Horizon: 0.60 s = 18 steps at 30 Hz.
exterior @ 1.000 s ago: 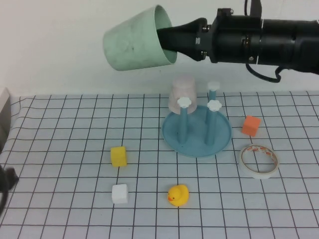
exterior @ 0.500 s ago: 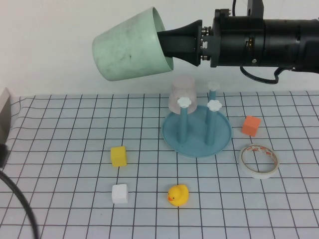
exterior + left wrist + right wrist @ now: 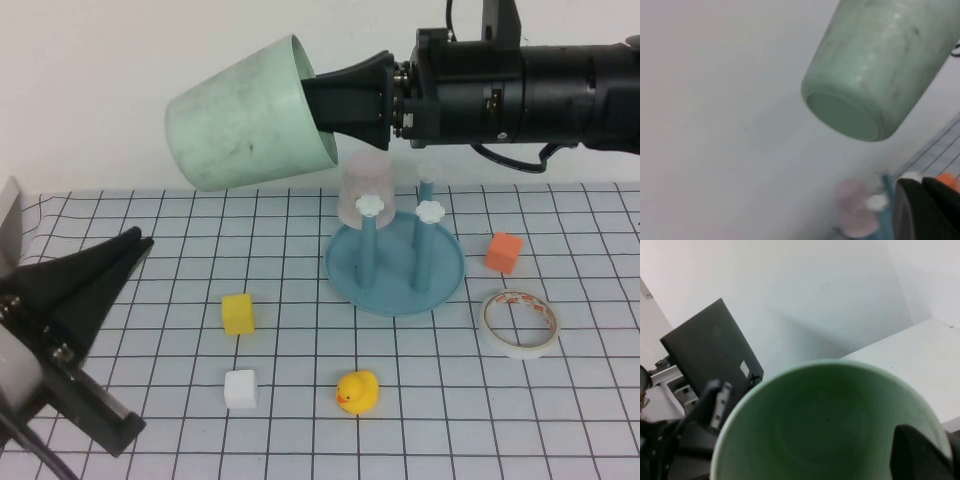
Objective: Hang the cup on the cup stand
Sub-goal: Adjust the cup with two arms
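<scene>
Change since earlier frame: cup (image 3: 247,118) and right hand (image 3: 325,98) have shifted left and a little down in the frame; left hand (image 3: 75,300) has come into the lower left, where before only a cable was seen.
Left hand: lower left of the frame, nearest to camera, fingers pressed together, holding nothing.
Small things on surface (image 3: 150,240): white cube (image 3: 240,389) and duck (image 3: 357,392) near the lower middle; yellow cube (image 3: 238,313) behind them; tape ring (image 3: 520,322) and orange cube (image 3: 504,252) at right.
Cup stand (image 3: 395,266): middle of the frame, a little right; pink cup (image 3: 365,189) sits over its back peg; two front pegs with white caps are free.
Cup: upper left-middle, in the air, lying on its side, well above the surface and left of the stand.
Right hand: top of the frame, pinching the cup rim, one finger inside the mouth.
Advice for this step: I judge the cup must be turned mouth down, brought above a free peg, centred, then lowered before the grip is released; keep away from the pink cup.
</scene>
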Motion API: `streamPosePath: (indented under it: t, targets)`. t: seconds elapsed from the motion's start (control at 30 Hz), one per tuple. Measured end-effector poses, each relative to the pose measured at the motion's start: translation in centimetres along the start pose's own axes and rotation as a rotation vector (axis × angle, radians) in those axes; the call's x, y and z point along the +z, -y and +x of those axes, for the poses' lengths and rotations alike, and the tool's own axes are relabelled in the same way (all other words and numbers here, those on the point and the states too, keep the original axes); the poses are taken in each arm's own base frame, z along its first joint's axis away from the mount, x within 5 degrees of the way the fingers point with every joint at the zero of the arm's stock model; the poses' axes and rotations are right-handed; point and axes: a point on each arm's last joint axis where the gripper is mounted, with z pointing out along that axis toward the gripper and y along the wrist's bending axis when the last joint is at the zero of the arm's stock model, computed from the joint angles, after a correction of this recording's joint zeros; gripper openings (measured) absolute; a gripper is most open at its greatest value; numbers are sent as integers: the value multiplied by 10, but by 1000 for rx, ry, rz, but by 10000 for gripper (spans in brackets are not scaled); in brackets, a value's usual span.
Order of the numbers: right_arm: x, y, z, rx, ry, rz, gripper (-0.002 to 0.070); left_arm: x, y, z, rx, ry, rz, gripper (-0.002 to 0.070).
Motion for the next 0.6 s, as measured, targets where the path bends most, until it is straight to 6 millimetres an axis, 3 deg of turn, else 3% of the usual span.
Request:
streamPosePath:
  t: [0.27, 0.6]
  targets:
    - [3, 0, 1, 0, -1, 12, 20, 0, -4, -1, -902, 27, -35, -1]
    - [20, -1, 5, -1, -2, 98, 20, 23, -1, -3, -1520, 160, 147, 22]
